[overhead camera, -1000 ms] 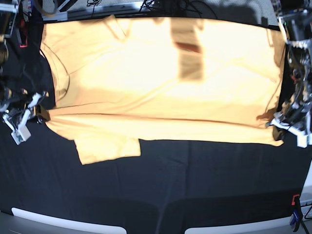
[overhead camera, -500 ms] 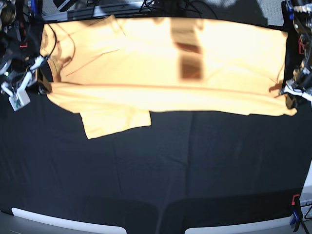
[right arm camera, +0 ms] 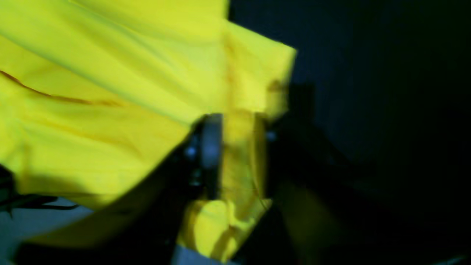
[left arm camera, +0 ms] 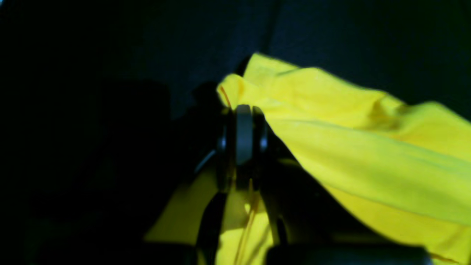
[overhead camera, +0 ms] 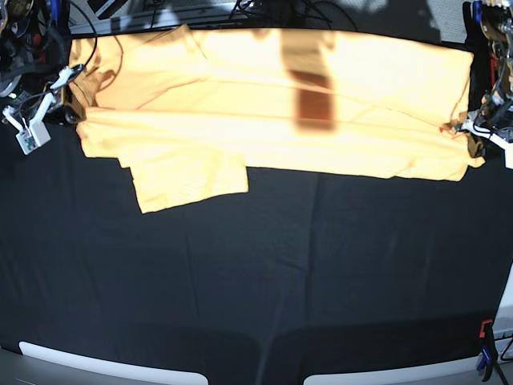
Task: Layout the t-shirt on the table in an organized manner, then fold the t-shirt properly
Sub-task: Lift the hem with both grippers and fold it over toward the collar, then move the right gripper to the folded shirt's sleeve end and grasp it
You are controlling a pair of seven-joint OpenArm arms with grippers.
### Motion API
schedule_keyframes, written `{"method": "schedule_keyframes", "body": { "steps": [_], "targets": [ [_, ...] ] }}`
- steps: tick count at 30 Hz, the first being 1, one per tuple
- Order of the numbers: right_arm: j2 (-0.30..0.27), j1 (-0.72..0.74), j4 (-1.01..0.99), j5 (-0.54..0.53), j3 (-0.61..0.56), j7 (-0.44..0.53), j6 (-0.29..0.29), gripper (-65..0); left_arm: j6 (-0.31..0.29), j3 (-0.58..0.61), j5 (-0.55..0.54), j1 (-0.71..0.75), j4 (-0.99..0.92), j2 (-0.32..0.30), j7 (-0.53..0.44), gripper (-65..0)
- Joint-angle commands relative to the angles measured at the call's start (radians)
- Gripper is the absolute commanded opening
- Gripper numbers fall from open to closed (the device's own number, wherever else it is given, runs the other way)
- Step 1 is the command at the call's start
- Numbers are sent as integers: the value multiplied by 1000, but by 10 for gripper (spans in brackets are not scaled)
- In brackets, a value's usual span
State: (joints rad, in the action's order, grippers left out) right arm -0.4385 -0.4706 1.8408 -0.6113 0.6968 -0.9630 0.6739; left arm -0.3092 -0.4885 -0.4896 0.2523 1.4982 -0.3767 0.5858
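Note:
The pale yellow-orange t-shirt [overhead camera: 264, 120] lies doubled lengthwise across the far part of the black table [overhead camera: 280, 273], with one sleeve [overhead camera: 188, 176] sticking out toward the front. At the shirt's right end, my left gripper [overhead camera: 469, 132] is shut on the folded edge. In the left wrist view the left gripper [left arm camera: 243, 110] has its jaws together, pinching the t-shirt [left arm camera: 368, 147]. At the shirt's left end sits my right gripper [overhead camera: 70, 106]. In the right wrist view the right gripper [right arm camera: 239, 125] has its jaws apart, with the t-shirt [right arm camera: 110, 92] loose between them.
Cables and frame parts [overhead camera: 264, 12] line the table's far edge behind the shirt. A red clamp [overhead camera: 485, 329] and a blue clamp [overhead camera: 481, 361] sit at the front right corner. White strips [overhead camera: 104, 365] run along the front edge. A dark rectangular shadow [overhead camera: 313, 104] falls on the shirt.
Both grippers have carried the shirt's near edge toward the far side, narrowing the shirt into a band. The right gripper's jaws have come apart; the left stays shut.

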Motion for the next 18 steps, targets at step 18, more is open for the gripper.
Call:
{"method": "schedule_keyframes", "body": {
  "steps": [18],
  "targets": [
    [-21, 379, -138, -15, -275, 19, -61, -345, -13, -9, 51, -9, 99, -19, -55, -289]
  ]
}}
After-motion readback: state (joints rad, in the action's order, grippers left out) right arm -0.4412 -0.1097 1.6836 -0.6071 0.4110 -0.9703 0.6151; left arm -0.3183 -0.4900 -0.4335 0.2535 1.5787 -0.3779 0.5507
